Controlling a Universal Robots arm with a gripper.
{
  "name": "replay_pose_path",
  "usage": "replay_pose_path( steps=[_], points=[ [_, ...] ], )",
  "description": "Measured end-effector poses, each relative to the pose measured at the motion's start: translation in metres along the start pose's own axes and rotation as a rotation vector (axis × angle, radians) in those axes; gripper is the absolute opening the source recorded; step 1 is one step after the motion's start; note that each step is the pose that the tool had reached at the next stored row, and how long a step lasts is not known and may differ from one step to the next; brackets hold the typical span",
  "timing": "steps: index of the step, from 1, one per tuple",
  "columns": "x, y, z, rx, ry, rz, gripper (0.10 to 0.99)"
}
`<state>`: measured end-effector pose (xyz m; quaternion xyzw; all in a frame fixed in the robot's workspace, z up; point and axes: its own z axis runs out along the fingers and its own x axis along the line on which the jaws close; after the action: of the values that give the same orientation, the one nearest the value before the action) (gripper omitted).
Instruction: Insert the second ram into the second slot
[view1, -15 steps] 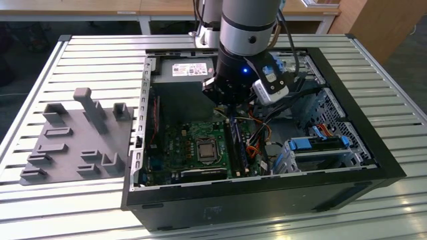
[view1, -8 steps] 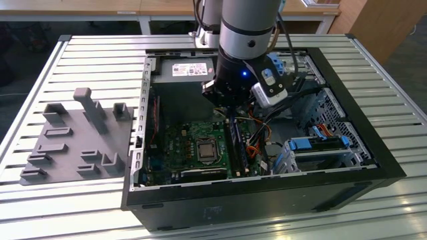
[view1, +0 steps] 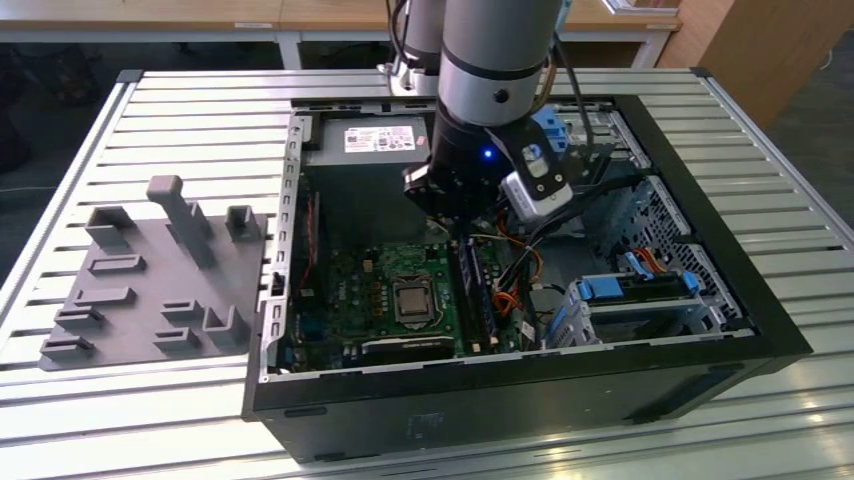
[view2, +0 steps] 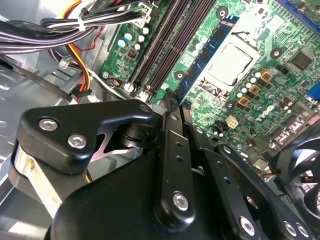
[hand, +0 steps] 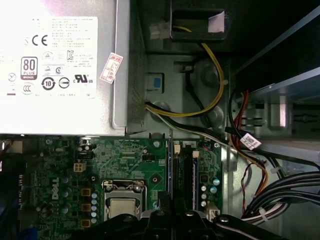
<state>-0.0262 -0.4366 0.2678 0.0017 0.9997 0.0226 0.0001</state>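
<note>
The second ram (view2: 202, 57), a thin blue stick with dark chips, runs out from my gripper (view2: 172, 102) over the green motherboard (view2: 280, 95). My gripper is shut on its near end. In the first wrist view the ram (hand: 170, 160) shows edge-on as a thin line, just on the processor side of the dark memory slots (hand: 183, 170), with the gripper (hand: 170, 210) behind it. In the exterior view the gripper (view1: 461, 222) is low inside the open computer case (view1: 747, 310), above the slots (view1: 475, 295). I cannot tell whether the stick touches a slot.
A silver power supply (hand: 60, 65) sits beside the motherboard. Cable bundles (view2: 75, 30) crowd the slots' outer side. The processor socket (view2: 230, 65) and a black fan (view2: 300, 155) lie on the other side. A grey parts holder (view1: 147, 280) stands on the table at the exterior view's left.
</note>
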Motion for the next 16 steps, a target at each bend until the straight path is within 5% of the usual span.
replay_pose_path(
  steps=[16],
  points=[
    [0.0006,-0.0006,0.0126,0.0,0.0002,0.0,0.137]
  ],
)
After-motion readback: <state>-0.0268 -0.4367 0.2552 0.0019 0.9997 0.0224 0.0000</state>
